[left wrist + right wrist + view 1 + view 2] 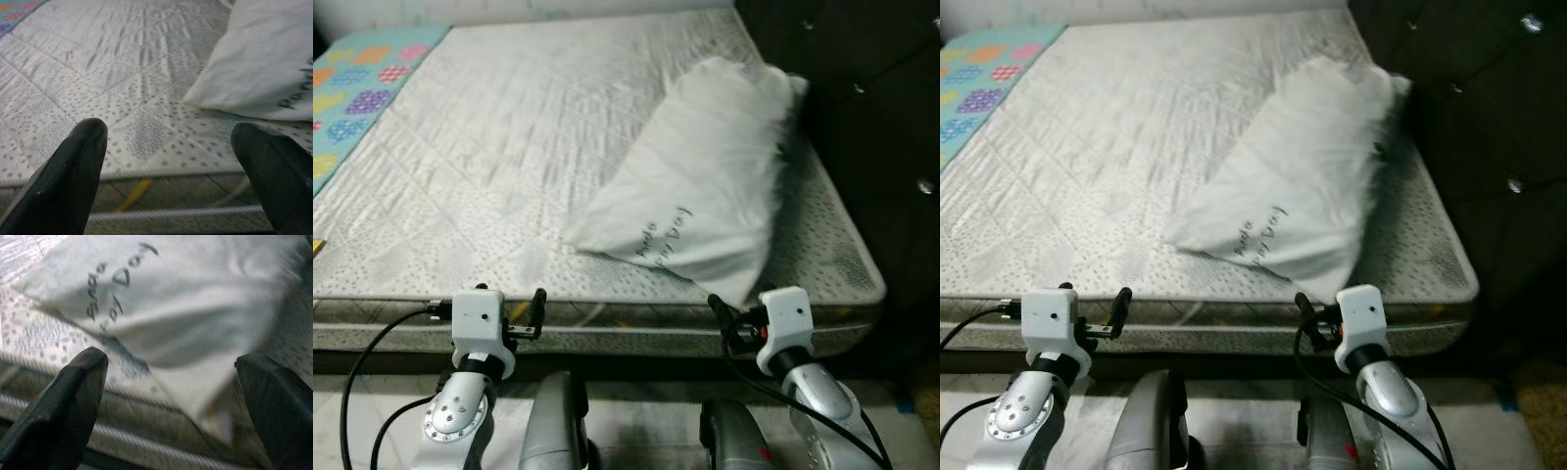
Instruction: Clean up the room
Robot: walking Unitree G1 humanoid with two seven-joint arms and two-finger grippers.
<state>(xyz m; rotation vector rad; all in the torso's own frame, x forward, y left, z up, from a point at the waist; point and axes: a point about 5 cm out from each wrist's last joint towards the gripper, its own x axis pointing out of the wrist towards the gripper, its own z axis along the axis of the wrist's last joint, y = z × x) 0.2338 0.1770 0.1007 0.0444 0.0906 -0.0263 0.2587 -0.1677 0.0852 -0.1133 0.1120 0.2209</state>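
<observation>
Right now, through the head camera, I see a bare quilted mattress (529, 147) with a white pillow (705, 176) lying slantwise on its right half, one corner reaching the near edge, dark handwriting on its near end. A dark tufted headboard (871, 117) stands along the mattress's right side, and a colourful patterned cover (357, 83) lies at the far left. My left claw (509, 318) is raised just short of the mattress's near edge, well left of the pillow. My right claw (729, 318) is raised at the same edge, just below the pillow's near corner. From this view I cannot tell how either claw's fingers stand. In the left wrist view, my left claw (168, 166) has its two black fingers (73, 171) wide apart with nothing between them; beyond them is the speckled mattress (98, 73) and its piped edge, the pillow (259, 63) off to one side. In the right wrist view, my right claw (171, 401) likewise has its fingers (68, 406) spread and empty, aimed at the pillow (186, 308), whose corner hangs over the mattress edge between them, somewhat blurred.
</observation>
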